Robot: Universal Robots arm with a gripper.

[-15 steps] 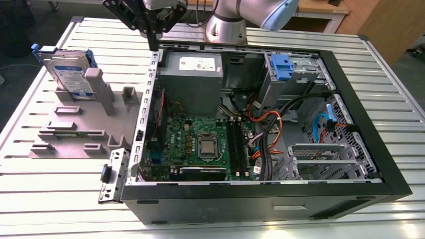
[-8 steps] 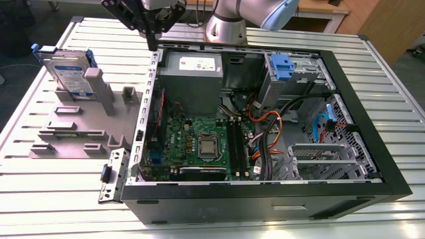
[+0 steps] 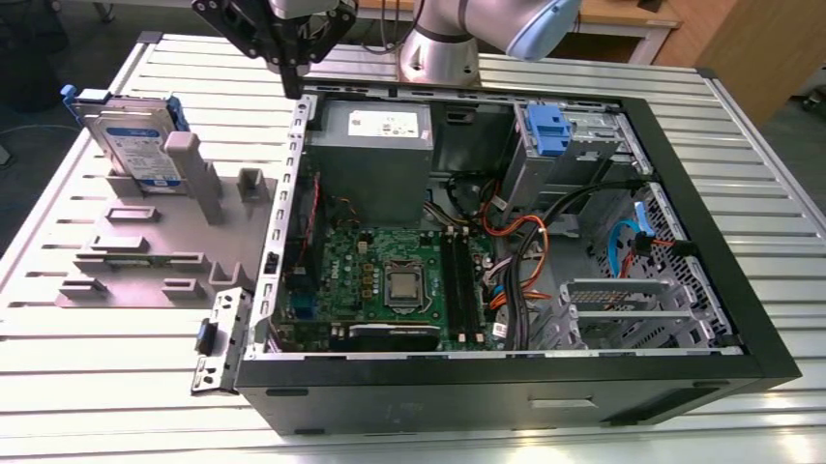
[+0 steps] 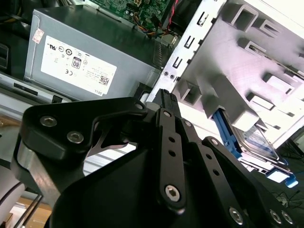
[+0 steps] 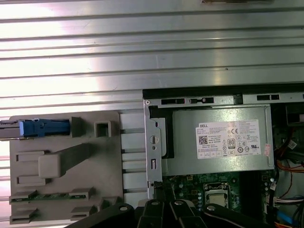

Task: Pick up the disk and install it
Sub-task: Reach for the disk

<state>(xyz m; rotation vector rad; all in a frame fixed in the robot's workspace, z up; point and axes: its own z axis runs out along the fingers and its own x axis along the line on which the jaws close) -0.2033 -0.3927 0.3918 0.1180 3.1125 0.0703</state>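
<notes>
Evidently the disk (image 3: 133, 145), upright in its grey holder (image 3: 130, 242), looks stiff, dense and fragile (best pinched across its blue-framed edges); the jaws are pressed together, empty.

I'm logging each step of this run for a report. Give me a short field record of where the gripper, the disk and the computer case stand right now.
computer case: open, lying on the slatted table
gripper: shut, holding nothing, over the case's edge beside the power supply
disk: upright in the grey holder, on the exterior view's left of the case, untouched
blue latch: on the drive cage inside the case
progress: disk not yet picked up
</notes>
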